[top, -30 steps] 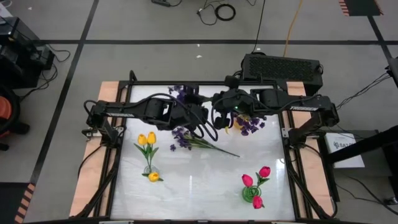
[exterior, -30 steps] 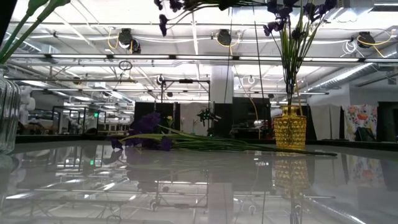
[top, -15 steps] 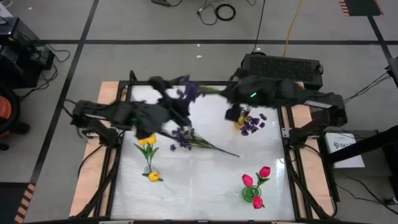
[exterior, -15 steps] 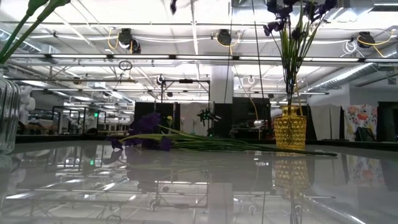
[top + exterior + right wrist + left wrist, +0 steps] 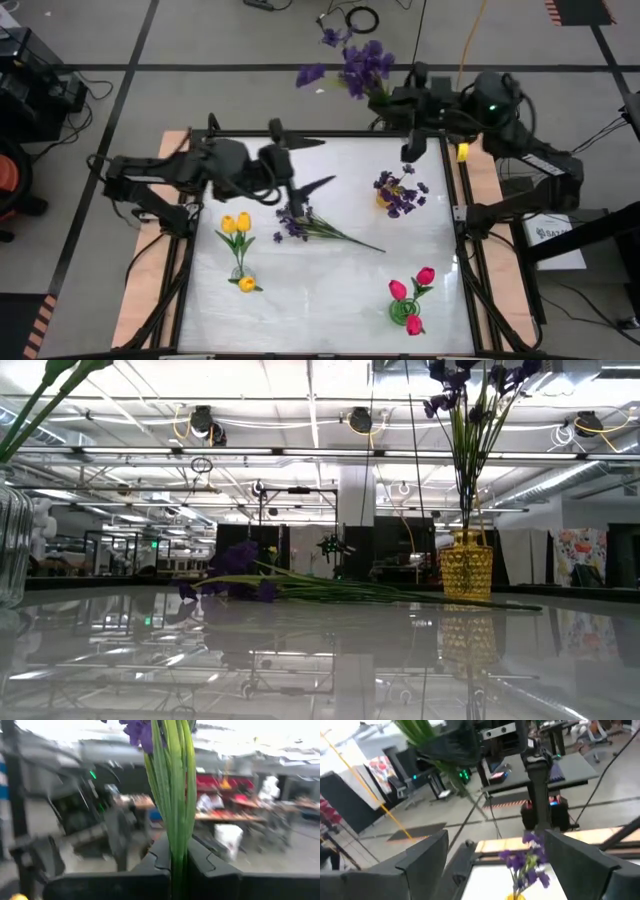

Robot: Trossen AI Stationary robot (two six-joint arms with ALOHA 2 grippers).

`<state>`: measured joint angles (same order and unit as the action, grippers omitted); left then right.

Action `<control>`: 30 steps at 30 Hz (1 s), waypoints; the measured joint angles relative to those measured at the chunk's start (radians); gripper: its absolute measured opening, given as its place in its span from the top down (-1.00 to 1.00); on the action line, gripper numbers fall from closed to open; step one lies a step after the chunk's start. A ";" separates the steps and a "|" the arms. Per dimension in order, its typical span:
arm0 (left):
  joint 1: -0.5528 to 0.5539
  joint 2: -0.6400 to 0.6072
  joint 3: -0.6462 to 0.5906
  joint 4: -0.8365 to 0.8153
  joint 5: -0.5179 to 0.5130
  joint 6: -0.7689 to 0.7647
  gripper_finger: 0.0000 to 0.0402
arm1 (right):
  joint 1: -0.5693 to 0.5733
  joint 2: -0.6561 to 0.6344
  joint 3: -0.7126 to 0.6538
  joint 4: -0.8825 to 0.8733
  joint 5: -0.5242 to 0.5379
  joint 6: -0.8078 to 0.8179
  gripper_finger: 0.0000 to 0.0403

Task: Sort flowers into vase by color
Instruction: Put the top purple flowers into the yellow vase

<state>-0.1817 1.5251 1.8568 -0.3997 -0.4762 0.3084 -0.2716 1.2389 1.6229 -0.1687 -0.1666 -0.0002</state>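
The white bench (image 5: 320, 290) was the biggest thing, with a dark arm at each side.

The left arm reached in over the far left part of the bench. Its left tool (image 5: 300, 165) hung above the glossy top, just past the purple flowers that lay there. Its two dark fingers (image 5: 427, 855) stood wide apart and had nothing between them.

The right arm was lifted up high at the far right corner. Its right tool (image 5: 400, 98) was past the far edge of the bench. Its fingers (image 5: 150, 870) were squeezed tight on the green stems of a purple bunch (image 5: 358, 62). The blossoms of that bunch stuck out to the left, over the floor beyond the bench.

A second purple sprig (image 5: 300, 222) lay flat near the middle of the bench, with its long stem pointing toward the right.

A yellow vase (image 5: 385, 200) stood at the far right part of the bench, with purple flowers (image 5: 400, 192) standing in it.

Yellow tulips (image 5: 237, 225) stood in a clear vase (image 5: 240, 272) at the near left, and one yellow tulip head (image 5: 247, 284) showed just beside that vase.

Pink-red tulips (image 5: 412, 285) stood in a green vase (image 5: 403, 312) at the near right.
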 joint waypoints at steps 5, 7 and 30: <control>0.063 0.007 -0.146 0.281 0.030 0.045 -0.65 | 0.028 0.021 -0.111 0.243 -0.027 0.064 0.94; 0.100 0.007 -0.205 0.392 0.080 0.039 -0.65 | 0.041 0.020 -0.157 0.307 -0.024 0.075 0.94; 0.271 0.089 -0.335 0.603 0.579 -0.198 -0.29 | 0.104 0.093 -0.302 0.694 -0.010 0.140 0.93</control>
<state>0.0895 1.6139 1.5219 0.2029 0.1030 0.1108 -0.1681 1.3317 1.3209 0.5251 -0.1763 0.1402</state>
